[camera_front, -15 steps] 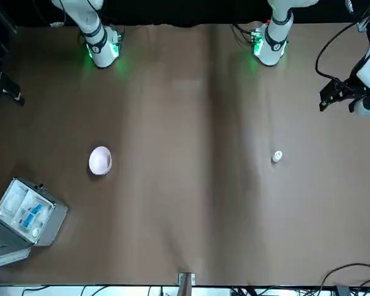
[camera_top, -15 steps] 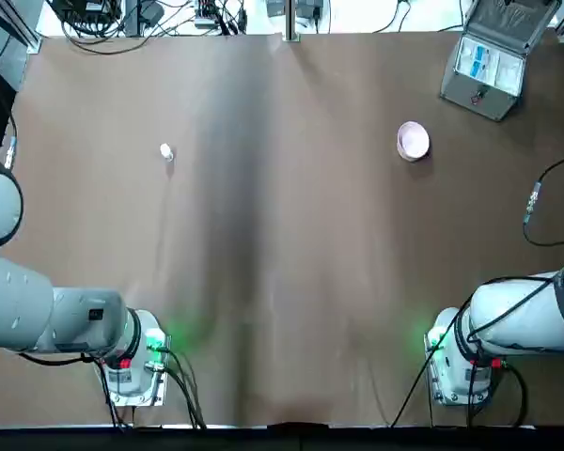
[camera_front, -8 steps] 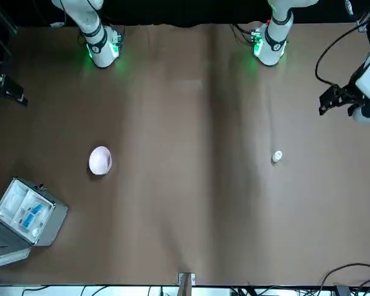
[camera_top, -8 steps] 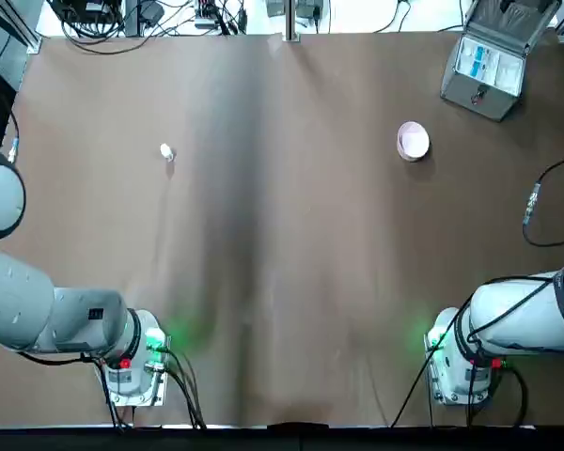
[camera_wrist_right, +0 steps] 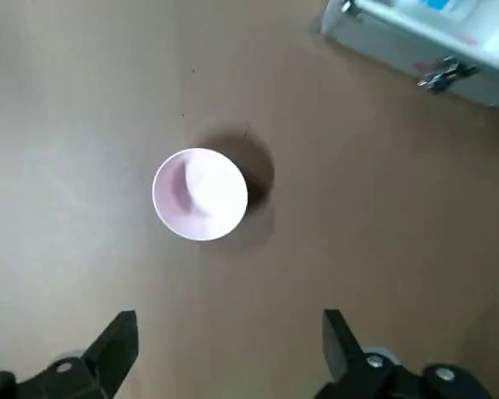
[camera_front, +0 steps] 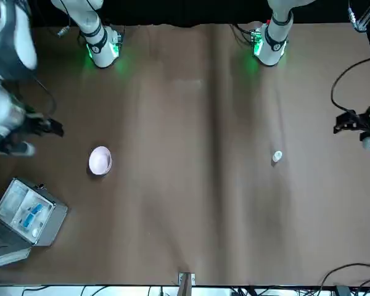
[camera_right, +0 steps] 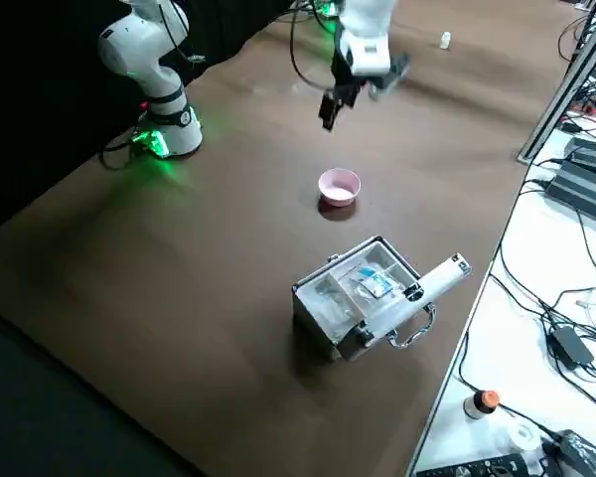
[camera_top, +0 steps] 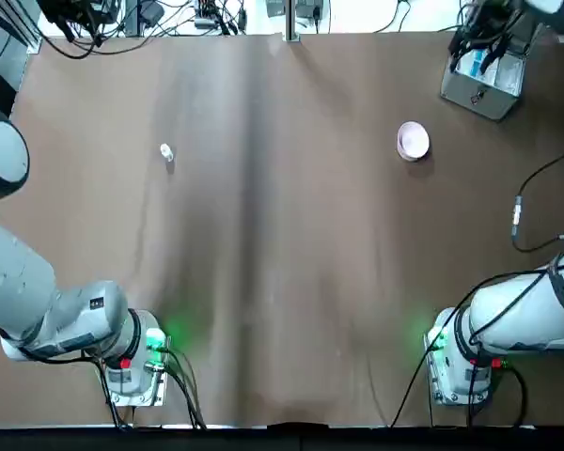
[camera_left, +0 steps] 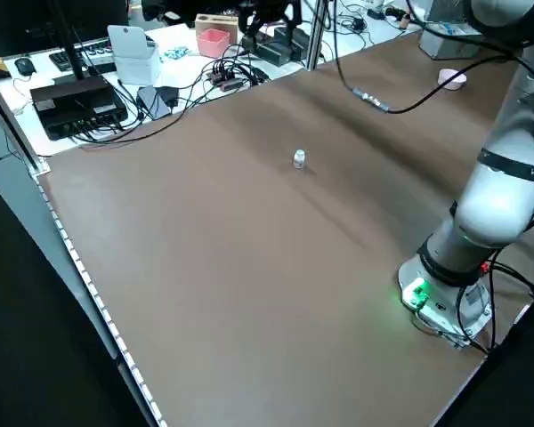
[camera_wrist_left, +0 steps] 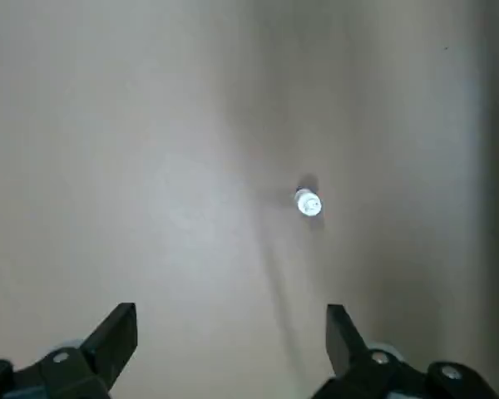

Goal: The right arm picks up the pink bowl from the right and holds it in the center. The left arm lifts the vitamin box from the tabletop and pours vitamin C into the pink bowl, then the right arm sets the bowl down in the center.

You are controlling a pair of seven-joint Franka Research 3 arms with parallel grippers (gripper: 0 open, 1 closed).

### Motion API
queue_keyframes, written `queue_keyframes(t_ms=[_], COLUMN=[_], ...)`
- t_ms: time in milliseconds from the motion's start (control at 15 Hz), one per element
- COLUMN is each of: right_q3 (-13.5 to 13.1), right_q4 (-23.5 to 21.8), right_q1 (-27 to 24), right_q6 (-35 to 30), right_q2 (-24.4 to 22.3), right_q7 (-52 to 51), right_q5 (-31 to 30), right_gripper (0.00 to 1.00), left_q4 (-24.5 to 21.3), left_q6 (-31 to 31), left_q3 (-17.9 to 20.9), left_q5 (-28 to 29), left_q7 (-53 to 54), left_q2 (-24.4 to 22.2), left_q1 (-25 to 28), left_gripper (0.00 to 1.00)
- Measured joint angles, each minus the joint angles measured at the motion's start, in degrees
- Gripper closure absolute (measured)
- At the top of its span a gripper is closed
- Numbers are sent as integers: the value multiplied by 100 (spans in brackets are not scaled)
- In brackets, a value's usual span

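**A:** Over on the right half of the matte brown tabletop (camera_top: 291,282), the small pale-pink bowl (camera_top: 413,141) sits upright and untouched, near the grey hinged case (camera_top: 484,70). Why's the right end effector (camera_wrist_right: 224,357) hanging above it with fingers spread?

**B:** Looks like it's lining up for the pickup; the bowl isn't between the fingers yet. Same on the other side: the left end effector (camera_wrist_left: 229,353) hovers, spread wide and empty, over the tiny whitish vitamin box (camera_wrist_left: 308,203), standing alone well apart from the bowl, so nothing's lifted
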Motion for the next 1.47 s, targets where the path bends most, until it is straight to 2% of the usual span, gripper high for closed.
queue_keyframes(t_ms=[133, 267, 333, 467, 600, 667, 733, 867, 1067, 1200, 1467], right_q3=[0, -20, -24, -31, -34, -35, -35, -35, -34, -32, -21], right_q4=[-160, -205, -240, -377, -510, -542, -554, -558, -559, -561, -561], right_q1=[26, -3, -17, -50, -73, -75, -76, -77, -77, -76, -59], right_q6=[266, 545, 718, 1212, 1582, 1685, 1738, 1777, 1784, 1784, 1785], right_q2=[412, 984, 1146, 1446, 1707, 1823, 1926, 2074, 2175, 2212, 2307], right_q7=[56, 70, 72, 73, 74, 76, 76, 76, 76, 77, 77], right_q5=[6, 58, 62, 65, 66, 67, 67, 68, 69, 70, 74], right_gripper=[3, 15, 22, 25, 28, 33, 33, 43, 46, 55, 57], left_q4=[105, 336, 373, 395, 404, 406, 409, 409, 412, 411, 420], left_q6=[5, 10, 45, 235, 365, 383, 397, 477, 564, 549, -36], left_q3=[1, 1, -1, -3, -2, -1, -4, -7, -15, -34, -62], left_q5=[-349, -733, -805, -927, -1304, -1560, -1838, -2473, -3502, -4073, -4459], left_q7=[426, 1287, 1462, 1890, 2606, 2984, 3396, 4572, 6649, 7957, 9175], left_q2=[241, 638, 742, 958, 1244, 1419, 1626, 2107, 2802, 3224, 3841], left_q1=[333, 553, 555, 564, 622, 700, 826, 1176, 1657, 1835, 1962], left_gripper=[0, 0, 0, 0, 0, 0, 0, 0, 0, 0, 0])
